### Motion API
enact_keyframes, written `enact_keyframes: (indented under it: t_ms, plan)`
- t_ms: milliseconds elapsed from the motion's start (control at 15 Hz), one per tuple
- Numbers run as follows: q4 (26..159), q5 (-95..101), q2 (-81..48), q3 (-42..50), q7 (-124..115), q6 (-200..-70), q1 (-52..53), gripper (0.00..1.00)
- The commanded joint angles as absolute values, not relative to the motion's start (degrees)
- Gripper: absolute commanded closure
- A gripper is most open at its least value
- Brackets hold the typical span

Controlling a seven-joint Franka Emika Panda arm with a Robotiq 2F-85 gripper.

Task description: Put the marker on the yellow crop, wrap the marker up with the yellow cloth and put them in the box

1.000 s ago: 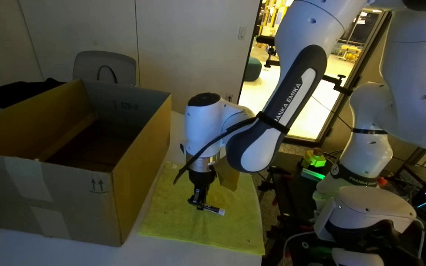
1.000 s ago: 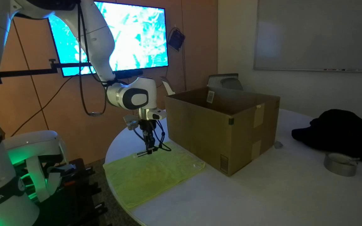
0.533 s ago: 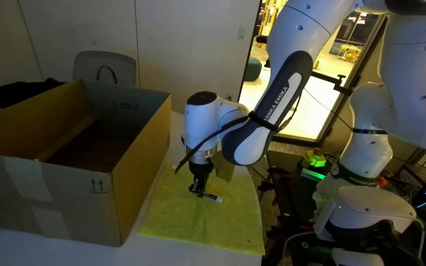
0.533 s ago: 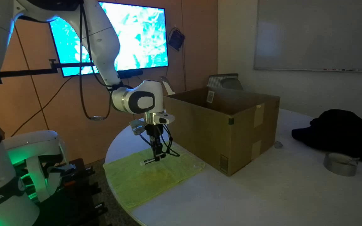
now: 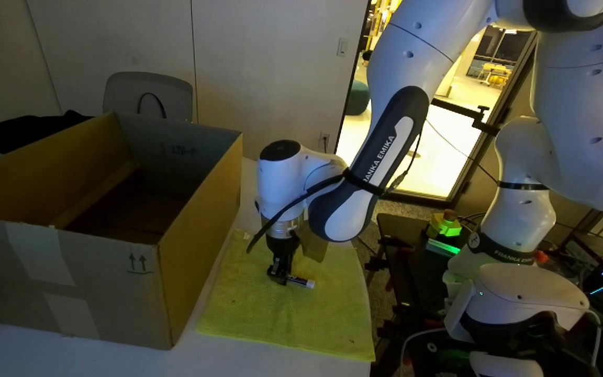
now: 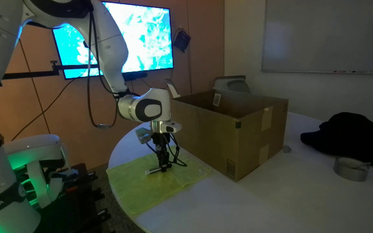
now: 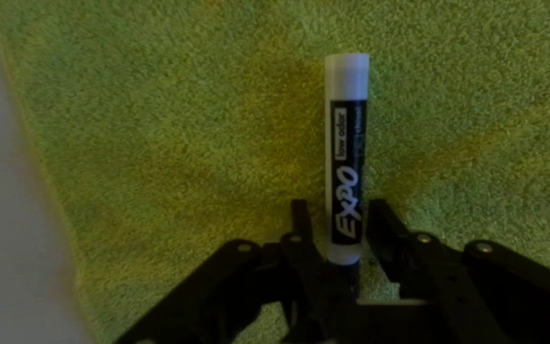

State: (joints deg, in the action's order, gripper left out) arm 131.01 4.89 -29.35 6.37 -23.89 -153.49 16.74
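The cloth was yellow, blotched with amber in the wrist view. The marker was white and black, with white lettering on the black, and the gripper was black. The box was brown, marked with paler tape strips and dark arrows. The arm was white with black trim, the table white, the screen mottled white and cyan.

Beyond the gripper a screen is glowing on an orange-brown wall and a whiteboard is hanging on a paler wall, a table is spreading beneath the gripper, and behind it, in an exterior view, a dark-framed opening is shining yellow.
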Motion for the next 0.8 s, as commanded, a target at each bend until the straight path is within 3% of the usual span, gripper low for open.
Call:
enact_keyframes:
  t_ms: [0,267,733]
  plan:
    - [131.24,7.27,-27.68,7.45,-25.8,-153.87,18.23,0.28]
    - [133.96,9.74,-22.92,7.88,-29.02,-154.42,20.48,0.01]
    - [136.05,4.43,-21.29,-2.51,-25.15,-160.38,19.44,0.0]
